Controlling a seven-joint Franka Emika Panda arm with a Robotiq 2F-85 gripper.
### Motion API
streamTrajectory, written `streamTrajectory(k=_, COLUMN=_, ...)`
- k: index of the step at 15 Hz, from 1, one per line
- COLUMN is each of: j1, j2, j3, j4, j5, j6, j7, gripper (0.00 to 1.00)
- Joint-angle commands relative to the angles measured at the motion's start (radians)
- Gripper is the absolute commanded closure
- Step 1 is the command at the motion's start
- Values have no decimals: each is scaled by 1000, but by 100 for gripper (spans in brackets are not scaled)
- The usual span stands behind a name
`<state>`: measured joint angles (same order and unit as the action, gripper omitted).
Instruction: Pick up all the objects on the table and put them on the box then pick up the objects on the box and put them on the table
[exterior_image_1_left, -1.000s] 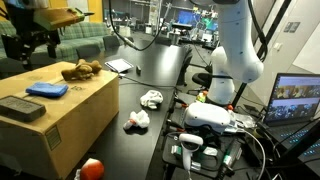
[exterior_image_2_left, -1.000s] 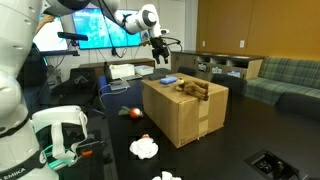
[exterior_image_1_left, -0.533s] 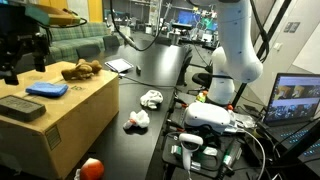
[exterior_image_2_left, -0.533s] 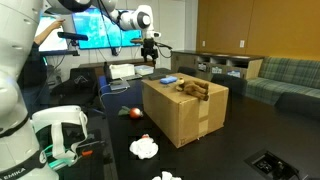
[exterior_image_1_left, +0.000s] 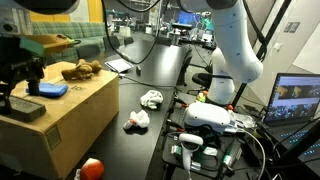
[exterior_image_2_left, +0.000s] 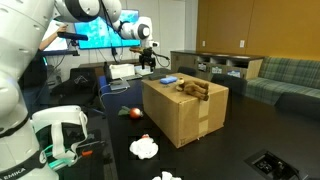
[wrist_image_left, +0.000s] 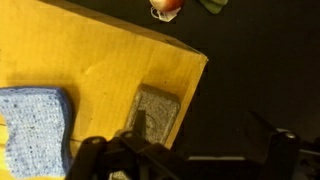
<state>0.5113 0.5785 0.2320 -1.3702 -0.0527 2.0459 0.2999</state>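
Black lab table (exterior_image_1_left: 150, 70) bears the cardboard box (exterior_image_1_left: 80, 115), where the grey block (wrist_image_left: 155, 115) lies near the blue sponge (wrist_image_left: 35, 125); the gripper (wrist_image_left: 190, 152) hangs above the block, jaws wide and empty, so the box-to-table pick seems in hand, needing a centred descent before closing.

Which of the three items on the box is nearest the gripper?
The grey block, directly below the gripper; the blue sponge lies beside it, the brown toy farther.
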Motion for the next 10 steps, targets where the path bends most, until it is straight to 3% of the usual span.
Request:
streamTrajectory(k=1, j1=13, j2=72, j3=-24, j4=49, j5=-15, j6=77, j7=18, gripper=0)
streamTrajectory(k=10, j1=12, j2=135, j3=-69, j4=80, j5=-29, j6=120, j7=17, gripper=0)
